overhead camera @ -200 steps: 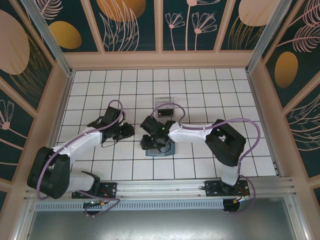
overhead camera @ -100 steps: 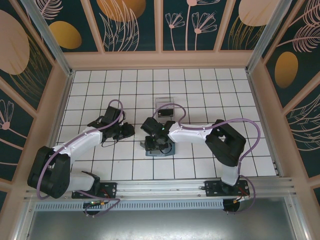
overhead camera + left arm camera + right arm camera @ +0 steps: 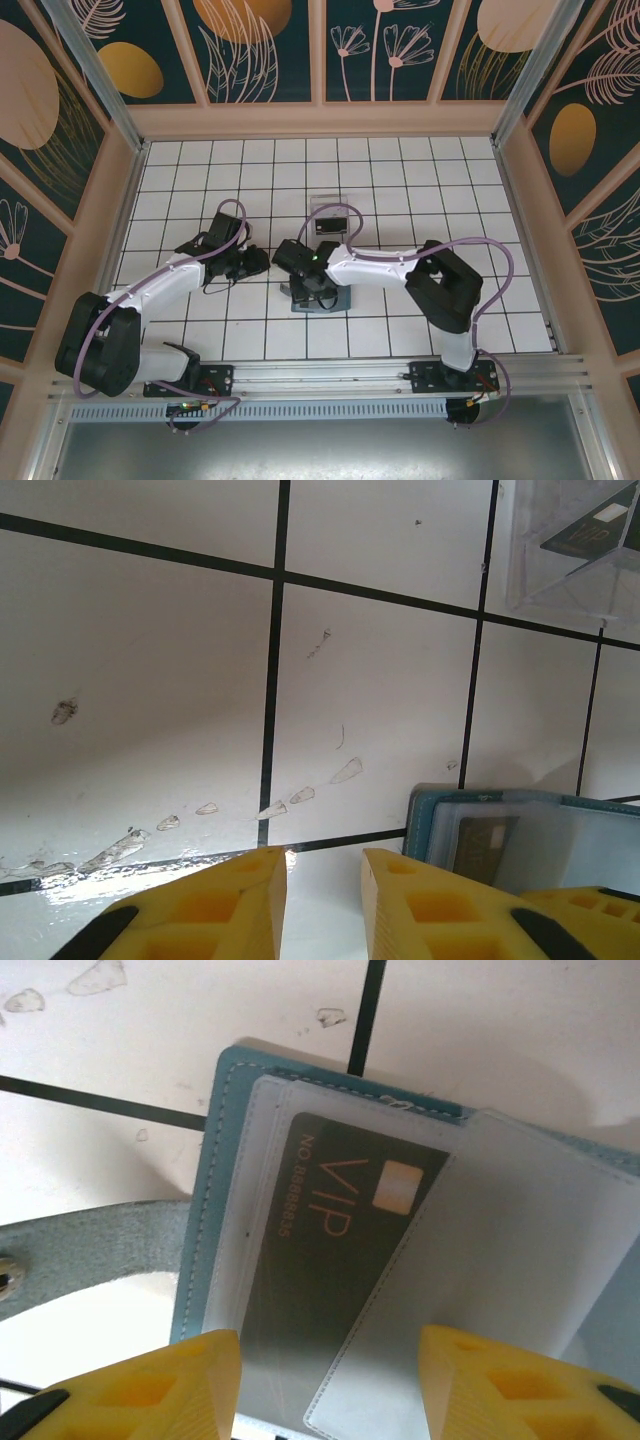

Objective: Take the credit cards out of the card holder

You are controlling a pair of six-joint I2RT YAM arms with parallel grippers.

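Near the middle of the white tiled table (image 3: pixel 200 170), the teal card holder (image 3: pixel 322 300) lies open and flat, directly under the right gripper (image 3: pixel 310 284). In the right wrist view its yellow fingers (image 3: pixel 150 1390) stand spread and clasp nothing, one at 7 o'clock and one at 5 o'clock of the dark card (image 3: pixel 330 1230) (printed "VIP", with a pale chip square). The card sits tucked in a glossy clear sleeve (image 3: pixel 520 1240) on the holder's matte, stitched panel. Whether the fingertips touch the sleeve cannot be told.

The left gripper (image 3: pixel 252 262) hovers at 10 o'clock of the holder, its fingers narrowly parted and empty above bare tile. A clear box (image 3: pixel 328 215) with a second card (image 3: pixel 585 535) inside stands at 12 o'clock, apart from the holder. Bare tiles run on at 6 o'clock toward the near rail.
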